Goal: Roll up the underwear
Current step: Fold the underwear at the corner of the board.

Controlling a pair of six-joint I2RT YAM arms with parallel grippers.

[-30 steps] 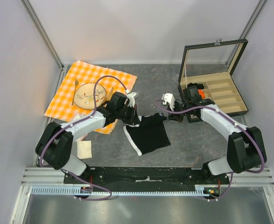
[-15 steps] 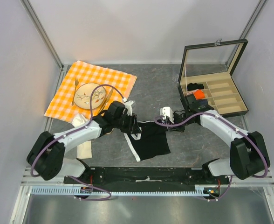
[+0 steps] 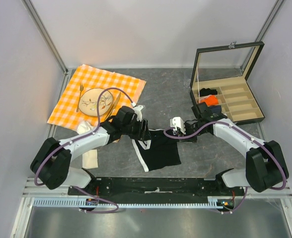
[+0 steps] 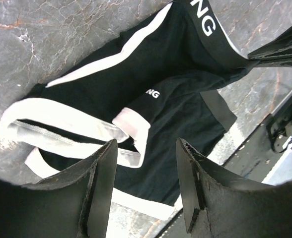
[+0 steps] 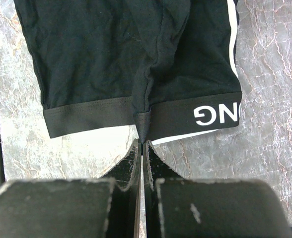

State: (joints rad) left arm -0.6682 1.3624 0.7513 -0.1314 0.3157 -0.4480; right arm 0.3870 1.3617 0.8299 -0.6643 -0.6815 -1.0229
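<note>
Underwear (image 3: pixel 158 148) lies crumpled on the grey table (image 3: pixel 171 94) between my two arms. My right gripper (image 5: pixel 141 145) pinches its lettered black band, pulling up a ridge, and my left gripper (image 4: pixel 146 148) is spread over a white-trimmed edge.

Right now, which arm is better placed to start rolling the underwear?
Probably right. The right gripper is shut on the underwear, pinching its band; the left gripper hangs open above it, holding nothing.

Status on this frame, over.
Left gripper open, over underwear. Right gripper shut on its black hem. Fabric spread out, not yet rolled. Box off to the side, apart.
</note>
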